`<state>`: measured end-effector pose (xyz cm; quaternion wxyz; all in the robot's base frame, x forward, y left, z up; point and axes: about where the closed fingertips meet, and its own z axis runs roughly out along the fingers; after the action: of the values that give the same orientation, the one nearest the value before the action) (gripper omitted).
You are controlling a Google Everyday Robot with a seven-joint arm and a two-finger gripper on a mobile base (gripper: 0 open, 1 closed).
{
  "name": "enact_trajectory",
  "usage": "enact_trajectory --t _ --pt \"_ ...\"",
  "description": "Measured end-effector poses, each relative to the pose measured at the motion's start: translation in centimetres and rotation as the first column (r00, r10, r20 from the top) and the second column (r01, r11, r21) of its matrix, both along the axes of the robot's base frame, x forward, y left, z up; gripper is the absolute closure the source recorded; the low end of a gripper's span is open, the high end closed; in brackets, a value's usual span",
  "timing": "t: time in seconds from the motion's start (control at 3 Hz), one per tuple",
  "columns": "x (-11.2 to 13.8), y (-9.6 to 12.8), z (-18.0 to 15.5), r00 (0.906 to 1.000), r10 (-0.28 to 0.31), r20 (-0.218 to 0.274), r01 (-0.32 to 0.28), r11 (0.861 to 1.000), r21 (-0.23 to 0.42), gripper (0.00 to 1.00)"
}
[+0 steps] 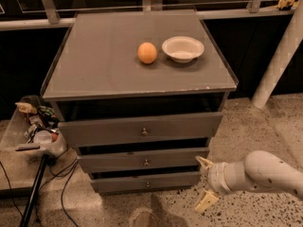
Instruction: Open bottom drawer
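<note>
- Bottom drawer [142, 181] sits at the foot of the grey cabinet [113, 74], just above the floor [265, 126]. Its front looks flush and pushed in, so I judge it not opened yet.
- Its small round knob [147, 184] is at the centre of the front, bare, nothing touching it.
- Gripper [205, 183] hangs low, off the right end of the bottom drawer, close to the cabinet corner but apart from the knob. The two fingers [207, 202] are spread wide with nothing between them.
- White arm [265, 173] comes in from the lower right.
- Middle drawer [142, 160] and top drawer [142, 129] look closed too (not the targets).
- Orange [147, 53] and white bowl [182, 48] sit on the cabinet top, side by side, untouched.
- Progress: approach only. Nothing of the pull is done.
- Left to do: move the gripper leftward to the knob, close on it, then draw the front straight out.
</note>
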<state>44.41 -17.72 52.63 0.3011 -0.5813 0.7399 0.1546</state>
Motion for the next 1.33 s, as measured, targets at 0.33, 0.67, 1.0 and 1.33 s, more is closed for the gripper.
enact_trajectory --t 0.33,0.67,1.0,1.33 --pt "0.5 0.9 -4.0 0.9992 0.019 -0.036 -0.019 1.0 0.004 0.0" --pt "1.8 1.9 -8.0 0.9963 0.026 -0.082 -0.025 1.0 0.011 0.0" --pt "1.8 1.9 -8.0 0.9963 0.026 -0.082 -0.025 1.0 0.011 0.0" --pt "2.2 2.6 -9.3 0.9945 0.042 -0.096 -0.04 0.999 0.021 0.0"
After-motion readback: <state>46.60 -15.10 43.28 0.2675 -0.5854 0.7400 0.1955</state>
